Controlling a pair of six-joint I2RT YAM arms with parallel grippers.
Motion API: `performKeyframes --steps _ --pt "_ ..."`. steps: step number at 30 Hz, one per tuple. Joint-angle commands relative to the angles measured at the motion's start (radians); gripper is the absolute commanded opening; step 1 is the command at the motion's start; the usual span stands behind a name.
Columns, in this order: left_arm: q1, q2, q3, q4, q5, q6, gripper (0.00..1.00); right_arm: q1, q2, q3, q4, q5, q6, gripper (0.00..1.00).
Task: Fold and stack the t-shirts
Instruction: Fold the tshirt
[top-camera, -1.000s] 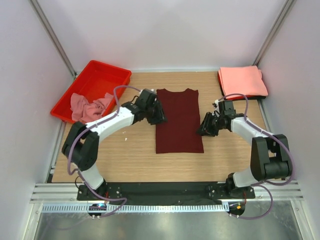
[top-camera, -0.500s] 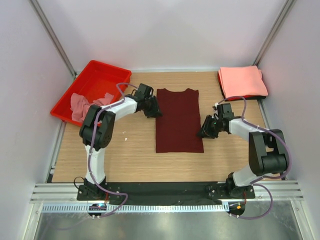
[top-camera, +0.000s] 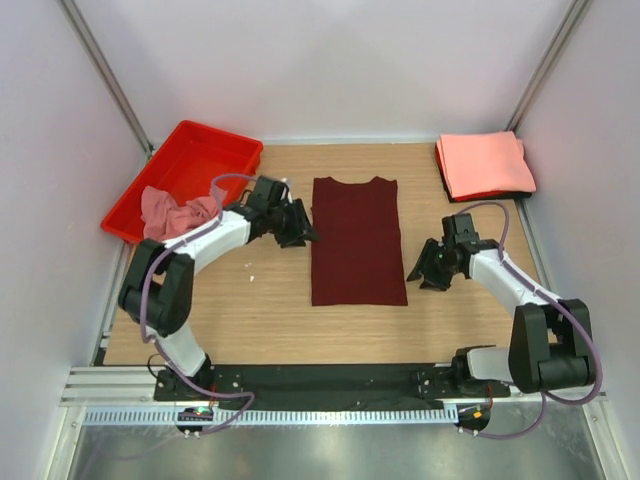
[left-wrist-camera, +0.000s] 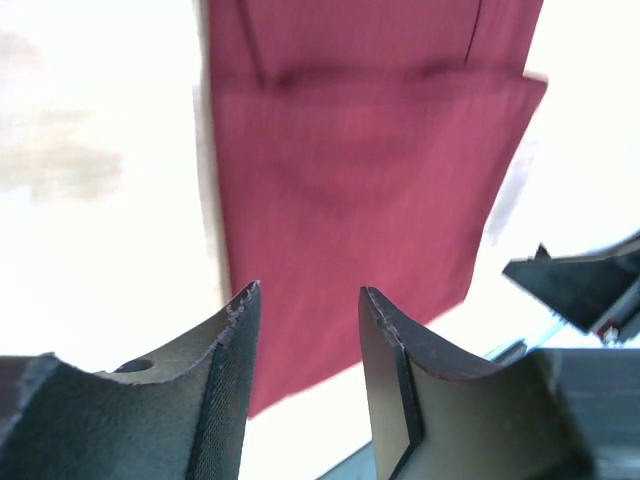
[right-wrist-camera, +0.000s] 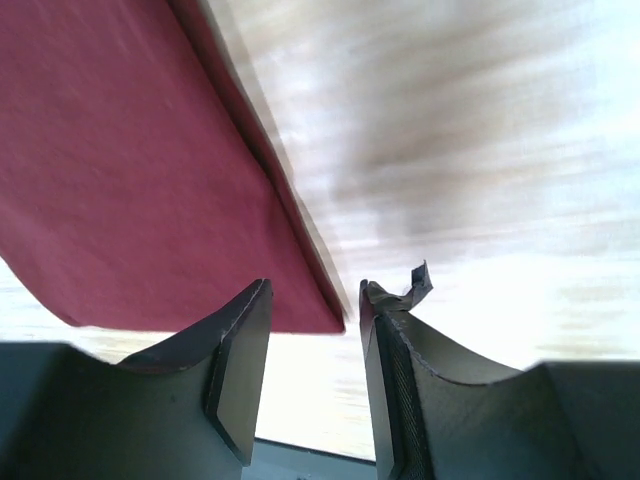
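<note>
because the maroon t-shirt is thin, soft cloth, i judge it light and limp: it will sag and lose its shape if it is lifted at one point only, and a flat layer on smooth wood is hard to pinch from above. it lies flat in the middle of the table, narrowed to a long strip with the collar at the far end. the best places to take hold seem to be the two long edges or the near corners, one for each arm, so that the near half can be carried evenly over the far half. the left gripper is raised a little above the table, just beside the left edge of the strip toward the collar end, its arm reaching in from the left; its fingers are apart with nothing between them. the right gripper is just beside the right edge, nearer the hem, also spread and empty. a salmon-pink t-shirt lies folded at the far right corner, and a dusty pink t-shirt is crumpled in the red tray.
</note>
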Motion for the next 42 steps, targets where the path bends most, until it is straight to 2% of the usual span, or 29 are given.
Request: performKeyframes --steps 1,5,12,16,34,36,37,38,40,42 --pt "-0.021 -0.094 -0.118 -0.028 -0.008 0.031 0.46 0.008 -0.056 -0.061 -0.051 -0.011 0.046 0.47" --pt "-0.064 -0.169 -0.279 -0.011 0.027 0.025 0.47 0.031 -0.072 -0.112 -0.019 -0.042 0.051 0.47" --pt "-0.119 -0.214 -0.425 0.063 0.055 -0.044 0.47 0.059 -0.060 -0.201 0.062 -0.084 0.084 0.47" --pt "-0.136 -0.224 -0.482 0.126 0.048 -0.097 0.47 0.060 -0.107 -0.231 0.070 -0.042 0.095 0.45" --pt "-0.168 -0.132 -0.502 0.235 0.048 -0.175 0.42 0.059 -0.104 -0.273 0.147 -0.037 0.132 0.35" --pt "-0.169 -0.120 -0.496 0.236 0.043 -0.172 0.35 0.060 -0.107 -0.270 0.144 -0.031 0.133 0.27" --pt "-0.170 -0.117 -0.496 0.236 0.040 -0.175 0.25 0.059 -0.113 -0.270 0.139 -0.028 0.132 0.13" --pt "-0.170 -0.117 -0.496 0.236 0.040 -0.176 0.18 0.059 -0.118 -0.270 0.132 -0.017 0.137 0.04" --pt "-0.170 -0.128 -0.490 0.203 0.016 -0.176 0.04 0.060 -0.141 -0.265 0.107 0.027 0.143 0.01" --pt "-0.170 -0.146 -0.485 0.164 -0.014 -0.170 0.00 0.059 -0.161 -0.264 0.064 0.053 0.161 0.01"
